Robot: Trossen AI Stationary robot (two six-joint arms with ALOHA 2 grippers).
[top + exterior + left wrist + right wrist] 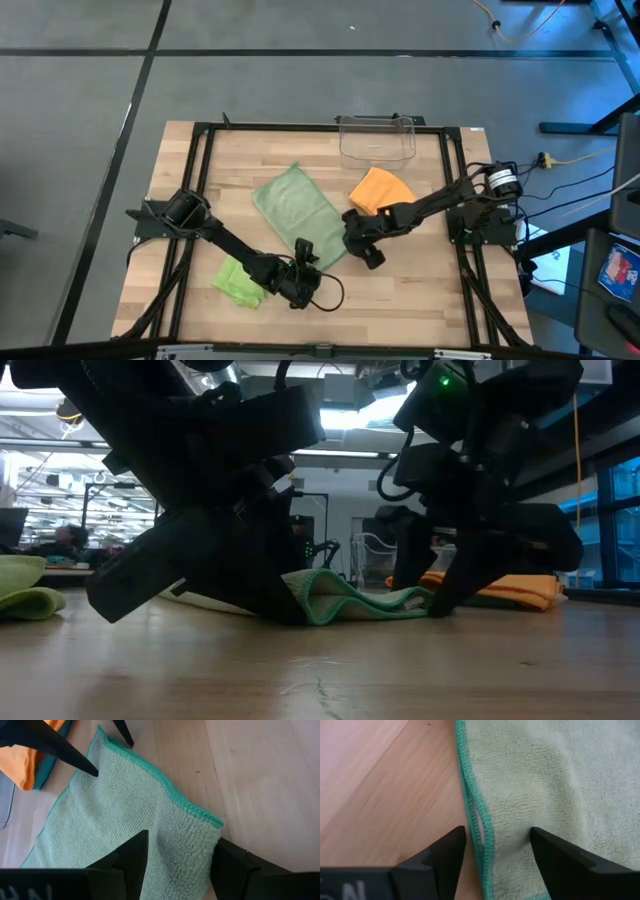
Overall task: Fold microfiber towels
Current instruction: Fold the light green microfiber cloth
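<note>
Both grippers stand with fingers spread, straddling the near edge of the large pale sage-green microfiber towel [297, 213] at mid-table: left gripper [177, 865] at its corner, right gripper [497, 852] over its teal-stitched hem, neither visibly clamping. An orange towel [381, 190] lies beside a clear plastic bin [376, 139]; a lime-green towel [238, 281] lies near the left arm.

A: What sits at the far edge of the surface [420, 290]?
B: A clear plastic bin [377, 139], standing upright on light wood planks.
A: And around it?
B: Grey floor [70, 120] with dark lines, and yellow cables [575, 158] on the right.
</note>
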